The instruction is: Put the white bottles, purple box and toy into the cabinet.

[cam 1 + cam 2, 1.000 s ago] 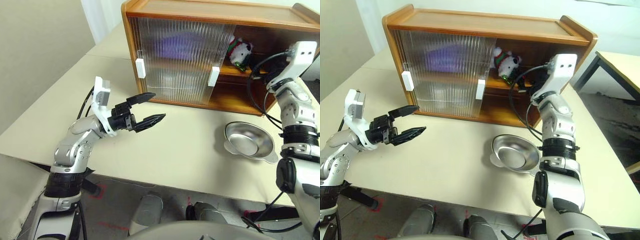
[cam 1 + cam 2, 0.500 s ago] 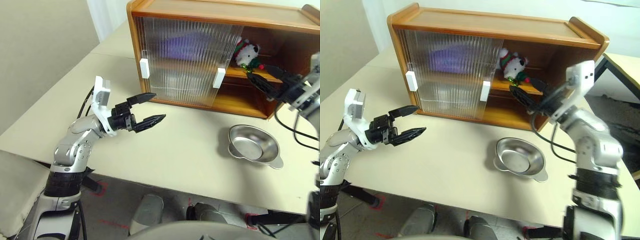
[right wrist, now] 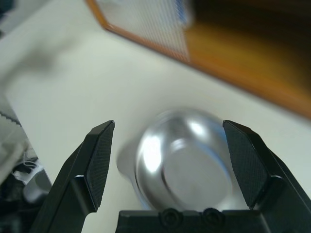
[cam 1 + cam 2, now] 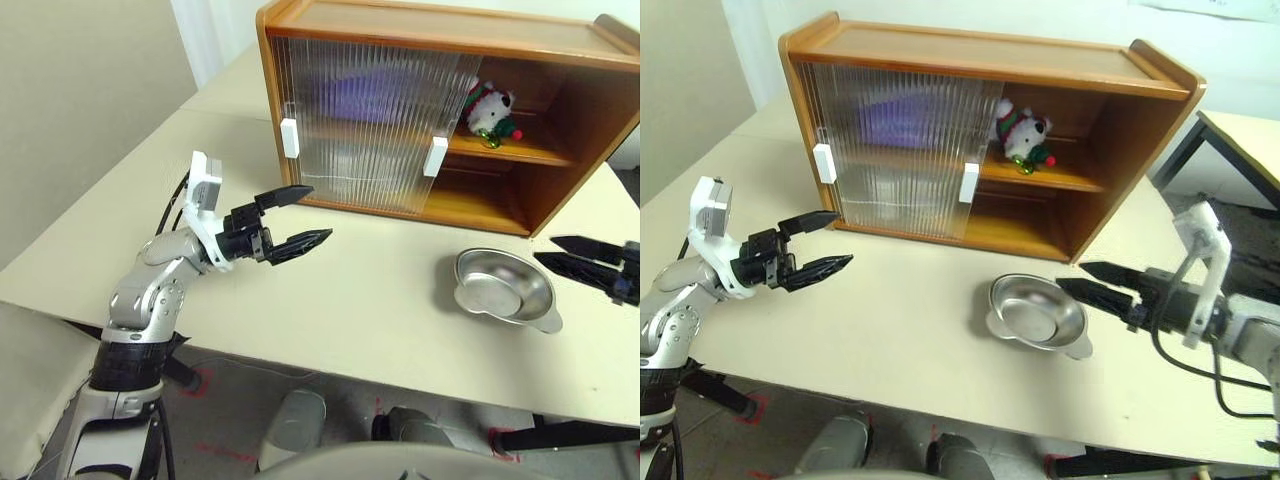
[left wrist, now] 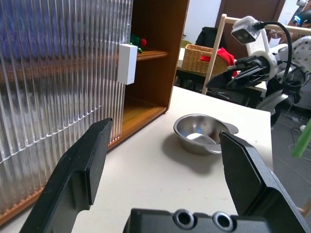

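The cabinet stands at the back of the table, its 2 ribbed sliding doors pushed to the left side so the right half is open. Behind the ribbed panels a purple shape shows on the upper level, which reads as the purple box already inside, though the glass blurs it too much to be sure. Paler shapes sit lower behind the same doors; whether those are the 2 white bottles cannot be told, and none stands on the table. The toy sits on the inner shelf in the open half, so that item looks done. On the table, the metal bowl lies in front of the open half; it is no part of the task.

The left gripper hovers over the table in front of the doors, fingers spread wide and empty. The right gripper is beside the bowl, also spread wide and holding nothing.

Judging from this, the placing seems finished or nearly so; closing the door may be all that is left.
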Controlling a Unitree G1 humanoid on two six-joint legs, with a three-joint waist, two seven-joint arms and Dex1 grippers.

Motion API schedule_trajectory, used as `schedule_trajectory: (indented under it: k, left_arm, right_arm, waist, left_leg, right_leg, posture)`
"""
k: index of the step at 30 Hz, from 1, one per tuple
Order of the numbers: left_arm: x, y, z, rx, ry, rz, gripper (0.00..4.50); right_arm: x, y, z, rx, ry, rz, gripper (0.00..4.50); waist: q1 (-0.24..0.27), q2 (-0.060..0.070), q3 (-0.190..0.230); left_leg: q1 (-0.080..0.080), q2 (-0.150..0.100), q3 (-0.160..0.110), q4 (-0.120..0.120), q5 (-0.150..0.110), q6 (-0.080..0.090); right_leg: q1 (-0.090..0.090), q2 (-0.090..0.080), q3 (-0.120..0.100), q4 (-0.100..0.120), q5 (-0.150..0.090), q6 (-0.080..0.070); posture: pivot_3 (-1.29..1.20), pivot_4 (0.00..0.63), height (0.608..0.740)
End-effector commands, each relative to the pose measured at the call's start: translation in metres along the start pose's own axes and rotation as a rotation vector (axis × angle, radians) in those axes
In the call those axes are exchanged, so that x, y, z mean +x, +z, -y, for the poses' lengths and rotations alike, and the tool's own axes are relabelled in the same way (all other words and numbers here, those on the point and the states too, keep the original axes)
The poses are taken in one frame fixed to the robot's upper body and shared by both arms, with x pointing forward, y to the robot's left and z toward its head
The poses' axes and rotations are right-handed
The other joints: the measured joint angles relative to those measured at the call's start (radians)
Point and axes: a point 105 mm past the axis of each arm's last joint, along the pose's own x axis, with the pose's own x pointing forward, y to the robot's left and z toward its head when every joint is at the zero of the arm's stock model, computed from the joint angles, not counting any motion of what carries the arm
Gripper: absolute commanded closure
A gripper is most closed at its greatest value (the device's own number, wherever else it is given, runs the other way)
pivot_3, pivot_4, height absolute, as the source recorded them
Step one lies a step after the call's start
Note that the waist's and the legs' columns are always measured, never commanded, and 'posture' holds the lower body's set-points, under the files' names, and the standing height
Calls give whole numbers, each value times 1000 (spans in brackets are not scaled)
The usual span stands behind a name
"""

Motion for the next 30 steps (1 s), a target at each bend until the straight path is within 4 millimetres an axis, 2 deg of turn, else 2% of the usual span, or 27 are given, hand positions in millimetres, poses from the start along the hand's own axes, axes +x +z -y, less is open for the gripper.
schedule_trajectory:
  k: [1,5,11,18,30]
  left_arm:
    - [0,-3,1,-2,-5,-9,0]
    - [1,-3,1,-3,-5,-9,0]
    - [2,-3,1,-3,-5,-7,0]
    - [1,-4,1,-3,-4,-9,0]
    - [1,-4,1,1,-4,-17,0]
  right_arm:
    - [-21,-19,13,122,-82,-74,26]
    - [-32,-48,16,273,-117,-121,26]
    - [-41,-75,15,401,-142,-162,26]
    - [-41,-83,18,436,-166,-163,26]
    - [-16,-87,9,489,-96,-122,26]
  waist:
    - [0,-1,0]
    - [0,-1,0]
    - [0,-1,1]
    - [-5,-1,1]
    - [-4,-1,1]
  left_leg:
    - [0,0,0,0,-1,0]
    - [0,0,0,0,-3,0]
    - [-1,-1,4,-1,-7,2]
    - [2,-2,5,1,-8,3]
    - [2,-2,5,1,-8,3]
  right_leg:
    - [0,0,0,0,-1,0]
    - [0,0,0,0,-3,0]
    - [4,1,-3,0,-6,1]
    - [6,1,-2,0,-6,2]
    - [6,1,-2,0,-6,1]
  posture:
    - [228,39,740]
    - [231,39,740]
    - [231,41,740]
    - [232,42,740]
    - [236,39,740]
